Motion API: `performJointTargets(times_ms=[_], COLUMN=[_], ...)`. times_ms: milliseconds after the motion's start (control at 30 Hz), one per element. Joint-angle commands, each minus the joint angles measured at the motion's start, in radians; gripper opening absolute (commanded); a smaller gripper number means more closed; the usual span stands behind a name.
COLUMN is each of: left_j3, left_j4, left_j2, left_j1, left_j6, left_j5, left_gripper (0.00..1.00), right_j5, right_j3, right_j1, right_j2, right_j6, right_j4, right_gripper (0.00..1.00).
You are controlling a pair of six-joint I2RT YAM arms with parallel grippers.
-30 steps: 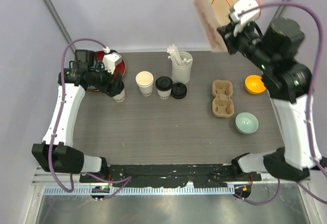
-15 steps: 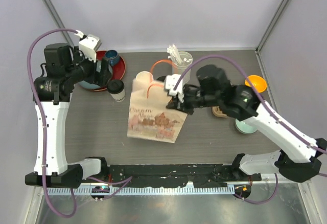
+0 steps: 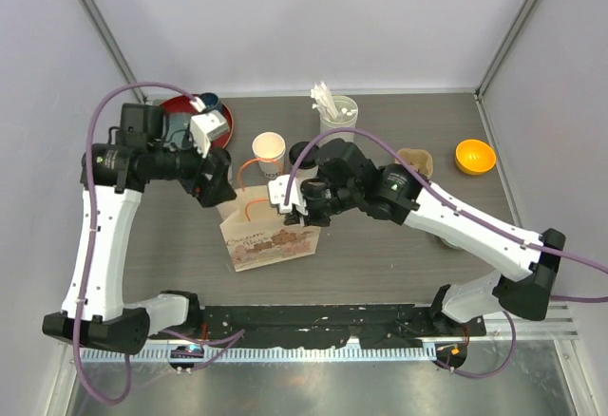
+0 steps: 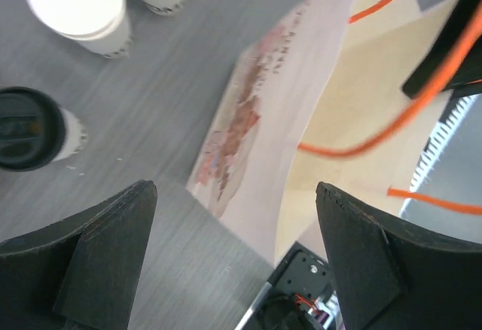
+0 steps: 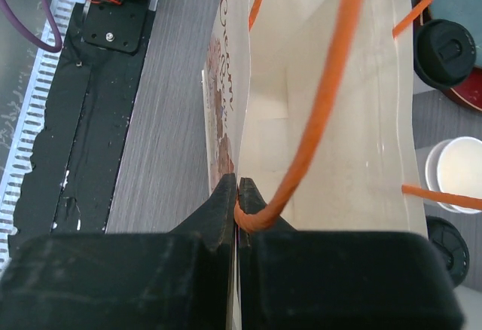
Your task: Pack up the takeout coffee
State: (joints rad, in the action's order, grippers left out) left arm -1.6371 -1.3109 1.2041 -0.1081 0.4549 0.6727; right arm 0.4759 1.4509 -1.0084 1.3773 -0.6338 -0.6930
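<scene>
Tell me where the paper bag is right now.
In the top view the paper bag stands left of centre on the table, nearer the arms than the lidless cup, its orange handle pinched by the right gripper.

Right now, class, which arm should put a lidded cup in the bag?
Left. The left gripper is open near a lidded cup; the right gripper is shut on the orange handle of the bag.

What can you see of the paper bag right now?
The paper bag is tan kraft-looking paper with a reddish-brown print on one face and thin orange cord handles. It stands on the grey table, mouth open upward, nothing visible inside. The right gripper pinches its rim at one handle; the left gripper, open, hovers over its edge without touching.
</scene>
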Motion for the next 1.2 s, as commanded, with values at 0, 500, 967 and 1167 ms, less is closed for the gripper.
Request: performJointTargets(times_ms=[0, 500, 967, 1167], left_j3=[0.06, 0.208, 0.045, 0.071], left_j4=[-0.005, 0.088, 0.236, 0.228], left_j2=[-0.008, 0.097, -0.032, -0.075], left_j1=[-0.068, -0.24, -0.24, -0.24], left_j6=[0.028, 0.045, 0.053, 0.1], left_j5=[-0.002, -0.251, -0.667, -0.78], left_gripper=[0.92, 0.46, 0.0, 0.0], right_j5=[0.052, 0.087, -0.028, -0.014], right_j3=[0.005, 0.065, -0.128, -0.292], right_j1=[-0.025, -0.055, -0.262, -0.282], right_j2=[0.031, 0.089, 0.054, -0.007], right_j6=[-0.078, -0.153, -0.006, 0.088], right_j4=[0.075, -0.04, -0.12, -0.044], right_gripper=[0.01, 0.01, 0.01, 0.01])
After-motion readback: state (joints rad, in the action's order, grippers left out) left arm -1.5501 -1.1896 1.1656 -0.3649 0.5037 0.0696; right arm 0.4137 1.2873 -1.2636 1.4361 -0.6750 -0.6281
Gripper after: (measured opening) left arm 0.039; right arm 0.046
